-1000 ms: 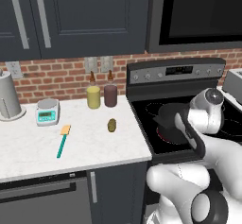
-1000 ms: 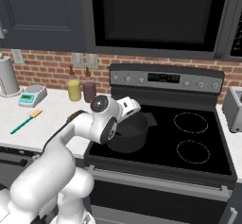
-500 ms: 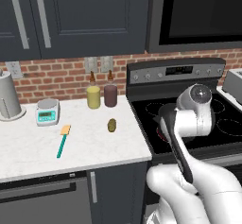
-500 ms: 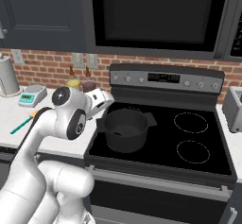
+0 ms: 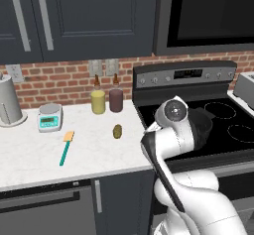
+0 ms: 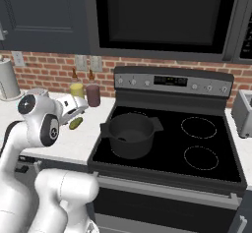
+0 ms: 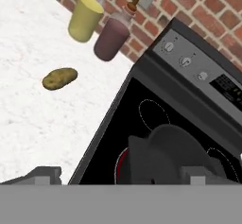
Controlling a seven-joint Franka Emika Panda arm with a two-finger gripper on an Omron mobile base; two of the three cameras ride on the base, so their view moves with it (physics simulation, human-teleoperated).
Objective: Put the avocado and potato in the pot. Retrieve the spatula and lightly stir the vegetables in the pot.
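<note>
Hovering over the seam between surface (image 5: 30, 159) and stove (image 6: 216, 143): tool (image 7: 120, 173), fingertips spread apart, gripping nothing. Lying on the white surface at 10 o'clock in the hand view: potato (image 7: 59, 78). Sitting on the front-left burner, at 5 o'clock there: pot (image 6: 130, 133). Resting well apart on the surface, at 9 o'clock of the potato in the left base view: spatula (image 5: 65, 147). Standing against the brick wall: yellow bottle (image 5: 98, 99), maroon bottle (image 5: 116, 97).

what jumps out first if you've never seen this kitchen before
The dark pot stands on the stove's front left burner. On the white counter beside it lies the small olive potato, with the teal spatula further left. Two bottles stand against the brick wall.
</note>
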